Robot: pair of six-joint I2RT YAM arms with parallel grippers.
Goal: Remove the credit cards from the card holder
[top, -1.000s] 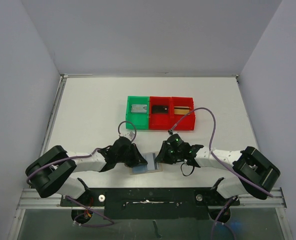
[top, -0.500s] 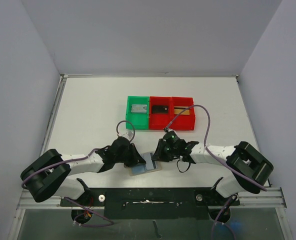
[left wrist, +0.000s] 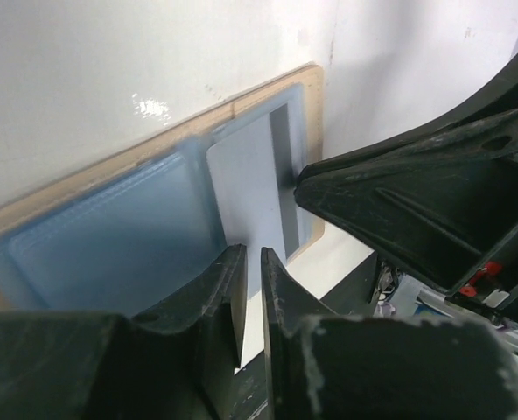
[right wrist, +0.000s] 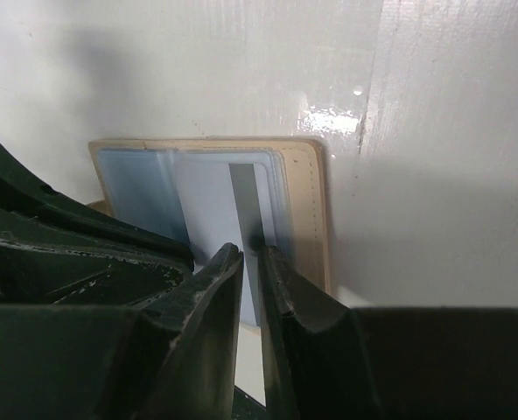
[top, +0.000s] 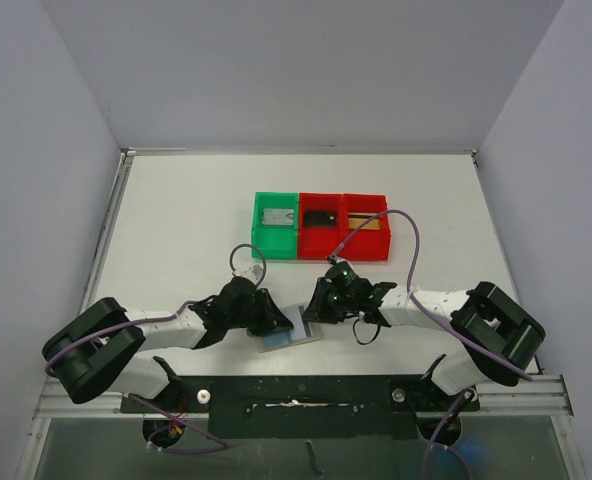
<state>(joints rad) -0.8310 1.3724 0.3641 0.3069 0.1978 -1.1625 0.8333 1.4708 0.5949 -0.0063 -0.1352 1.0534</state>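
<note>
- Lying open and flat near the 6 o'clock edge of the table [top: 176,230]: card holder [top: 298,336], light-blue pockets up, tan rim showing around them
- Tucked in its right-hand pocket: a pale card [left wrist: 246,175] with a dark grey stripe, partly out of the pocket
- At 9 o'clock of the card holder: left gripper [top: 275,322], low over the blue left half, fingers [left wrist: 215,297] pointing towards the pale card
- Left jaws nearly together, only a thin slit between them; cannot tell whether anything is pinched in that slit (the near edge of the card is hidden behind the fingers)
- At 2 o'clock of the card holder: right gripper [top: 314,317], reaching in from the opposite side, tip down on the stripe of the pale card
- Right jaws likewise a narrow slit apart, the stripe running down into the gap in the right wrist view; gripping or merely pressing, cannot tell
- The two grippers close together over the card holder, tips near each other but apart
- Well away at 12 o'clock: a green bin [top: 276,251] holding a silver-grey card [top: 276,216], a middle red bin [top: 321,249] with a black card [top: 322,217], a right red bin [top: 366,251] with a gold-orange card [top: 364,221]
</note>
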